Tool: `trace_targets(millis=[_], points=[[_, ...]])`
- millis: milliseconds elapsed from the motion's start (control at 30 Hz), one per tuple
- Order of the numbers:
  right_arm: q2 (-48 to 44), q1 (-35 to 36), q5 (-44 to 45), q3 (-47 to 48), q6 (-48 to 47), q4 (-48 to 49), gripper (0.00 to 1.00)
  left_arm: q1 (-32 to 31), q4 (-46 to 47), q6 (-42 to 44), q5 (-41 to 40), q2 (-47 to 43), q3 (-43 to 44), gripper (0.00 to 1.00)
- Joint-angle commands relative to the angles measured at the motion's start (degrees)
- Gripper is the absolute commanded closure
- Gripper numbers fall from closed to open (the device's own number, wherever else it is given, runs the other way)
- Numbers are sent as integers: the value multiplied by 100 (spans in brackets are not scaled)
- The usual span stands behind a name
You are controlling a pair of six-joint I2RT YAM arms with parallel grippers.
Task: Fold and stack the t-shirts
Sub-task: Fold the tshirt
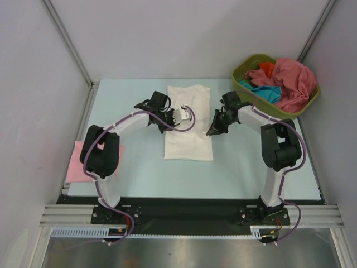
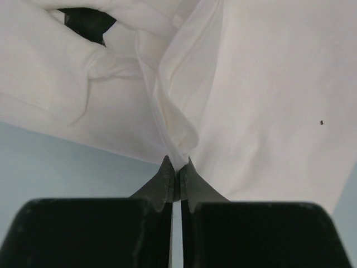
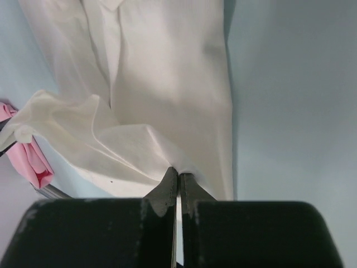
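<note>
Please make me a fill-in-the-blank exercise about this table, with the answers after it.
The centre shirt, pinched by the left gripper and the right gripper, is ___.
The pink shirt lies on the ___ side.
The tub stands in the far ___ corner.
Missing: white, left, right.

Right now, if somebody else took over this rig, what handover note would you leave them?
Left hand: shut on a pinched fold of the white t-shirt.
Right hand: shut on that shirt's right edge.
The white t-shirt lies in the middle of the table, folded to a long strip, unfinished.
The pink t-shirt lies flat at the table's left edge, seemingly folded.
The rose-red t-shirt, teal t-shirt and orange t-shirt are heaped in the green tub, far right.
Left: finish the white one, stack it, then do the tub's shirts.
</note>
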Motion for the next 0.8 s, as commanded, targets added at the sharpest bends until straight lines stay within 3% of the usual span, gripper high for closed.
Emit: trace_targets(millis=[0,300,367,433,467,500,567,667,767], points=[[250,-90,-198,350,50,235,100,90,44,-179,-50,256,391,100],[681,-178,-181,719,200,419,100,187,211,-293,-226,687,655,99],[769,-196,-189,781,235,463,88,205,185,-381,-253,801,717,96],[786,-257,-32,833,261,394,64,222,150,-425,-323,863,796,84],[769,-353,73,886,279,349,60,231,158,-512,-401,907,840,67],[708,-433,353,886,305,323,52,249,211,-592,-480,951,901,57],[437,-582,653,860,419,340,49,292,438,-924,-849,1065,1155,45],[-46,-697,1530,895,289,393,45,573,554,-1530,-1324,1232,1752,39],[-407,-566,1831,799,7,393,48,802,423,-2015,-1579,1224,2202,39]])
